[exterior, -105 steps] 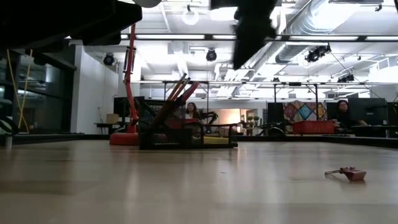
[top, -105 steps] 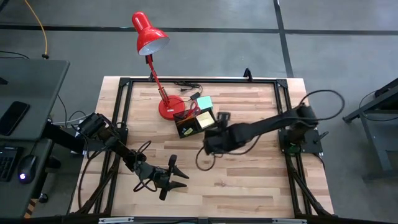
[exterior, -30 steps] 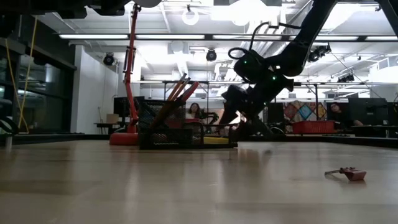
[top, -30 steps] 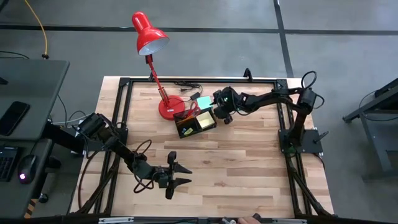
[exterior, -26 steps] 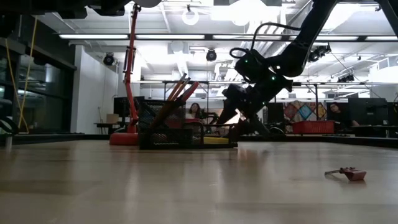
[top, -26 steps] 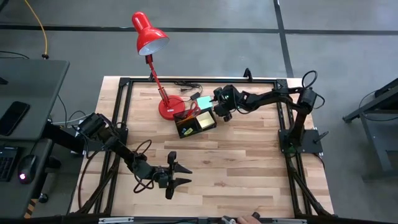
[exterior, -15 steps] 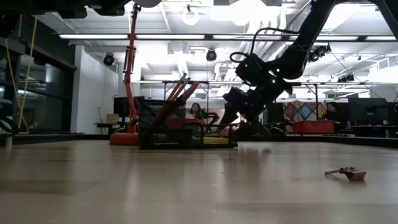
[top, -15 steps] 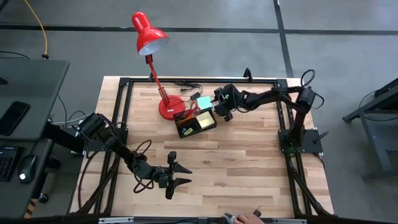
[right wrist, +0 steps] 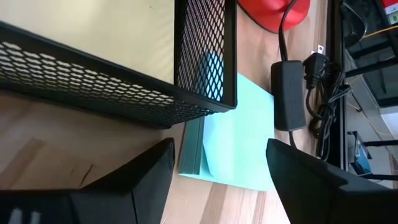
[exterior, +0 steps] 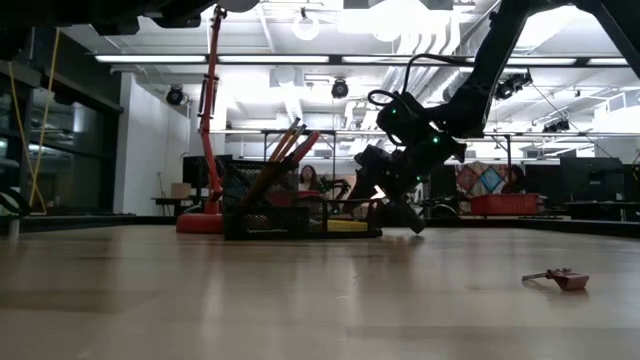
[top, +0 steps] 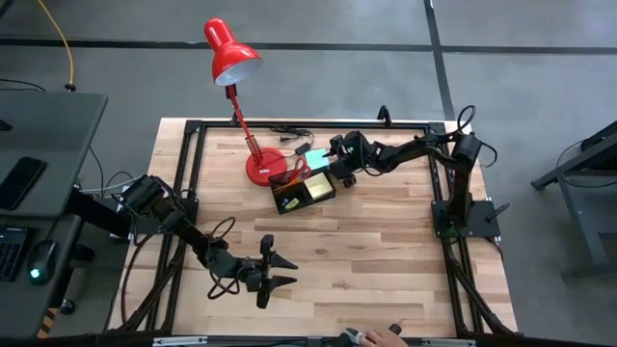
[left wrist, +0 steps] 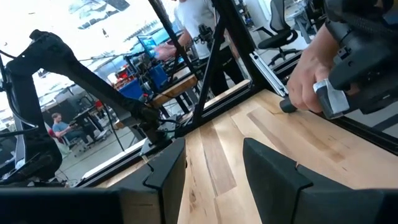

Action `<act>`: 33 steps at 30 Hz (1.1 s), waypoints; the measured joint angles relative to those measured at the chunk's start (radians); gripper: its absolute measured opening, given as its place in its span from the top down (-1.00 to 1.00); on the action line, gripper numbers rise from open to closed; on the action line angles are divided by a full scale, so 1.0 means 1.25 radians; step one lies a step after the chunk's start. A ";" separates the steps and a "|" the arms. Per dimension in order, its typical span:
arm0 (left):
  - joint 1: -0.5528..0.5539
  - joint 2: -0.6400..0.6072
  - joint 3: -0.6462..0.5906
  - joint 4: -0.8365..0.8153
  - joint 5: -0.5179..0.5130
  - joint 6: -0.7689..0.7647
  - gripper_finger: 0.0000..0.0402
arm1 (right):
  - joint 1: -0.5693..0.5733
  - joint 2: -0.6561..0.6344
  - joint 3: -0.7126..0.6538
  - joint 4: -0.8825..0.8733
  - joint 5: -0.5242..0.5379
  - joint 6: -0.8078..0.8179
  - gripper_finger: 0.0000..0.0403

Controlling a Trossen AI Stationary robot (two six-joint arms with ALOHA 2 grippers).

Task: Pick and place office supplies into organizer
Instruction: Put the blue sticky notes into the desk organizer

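The black mesh organizer [top: 302, 190] stands beside the red lamp base [top: 262, 168]. It holds a yellow pad [top: 317, 185] and pencils [exterior: 285, 150] that lean up out of it. A teal sticky-note pad [right wrist: 233, 140] lies flat on the table against the organizer's far side. My right gripper [right wrist: 217, 186] is open, tilted down just short of the pad, one finger on either side of the pad's near edge, touching nothing. My left gripper [top: 277, 270] stays open near the table's near edge, nothing between its fingers [left wrist: 168, 171].
A black plug and cable [right wrist: 289, 93] lie just beyond the teal pad, by the lamp base [right wrist: 273, 12]. A small red item [exterior: 560, 278] lies on the table nearer the front. A person's hand [left wrist: 308, 84] works at the table's near edge [top: 371, 335].
My right gripper has sunk a little and edged toward the table's far edge, closer to the teal pad beside the organizer; its fingers are now farther apart.
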State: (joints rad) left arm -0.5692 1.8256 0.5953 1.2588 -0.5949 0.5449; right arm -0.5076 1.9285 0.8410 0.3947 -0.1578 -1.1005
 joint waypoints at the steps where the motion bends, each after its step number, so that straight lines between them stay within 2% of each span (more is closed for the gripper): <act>1: 0.000 0.000 0.000 -0.002 0.000 0.000 0.24 | 0.000 0.000 0.000 -0.001 0.000 0.000 -0.24; 5: 0.000 0.000 0.000 -0.004 0.000 0.000 0.24 | 0.000 0.000 0.000 -0.008 -0.001 -0.003 -0.17; 9: 0.000 0.000 0.000 -0.002 0.000 0.000 0.24 | 0.000 0.000 0.002 -0.036 0.000 0.003 0.05; 12: 0.000 0.000 0.000 0.002 0.000 0.000 0.24 | 0.000 0.000 0.034 -0.121 0.003 0.044 0.31; 16: 0.000 0.000 0.000 0.006 0.000 0.000 0.24 | -0.009 0.001 0.091 -0.250 -0.007 0.139 0.84; 17: 0.001 0.000 0.000 0.007 0.000 0.000 0.24 | -0.012 0.001 0.101 -0.271 -0.005 0.153 0.91; 23: 0.000 0.000 0.000 0.011 0.000 0.000 0.24 | -0.012 0.002 0.113 -0.268 0.066 0.238 0.98; 27: 0.000 0.000 0.000 0.012 0.000 0.000 0.24 | -0.002 0.001 0.112 -0.250 0.080 0.279 0.99; 31: 0.000 0.000 0.000 0.010 0.000 -0.003 0.24 | 0.024 -0.022 0.109 -0.266 0.198 0.268 1.00; 33: 0.000 0.000 0.000 0.007 0.000 -0.005 0.24 | 0.028 -0.048 0.109 -0.277 0.195 0.270 1.00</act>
State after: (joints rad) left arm -0.5690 1.8256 0.5953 1.2672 -0.5953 0.5390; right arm -0.4722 1.8687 0.9768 0.0489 0.0860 -0.7624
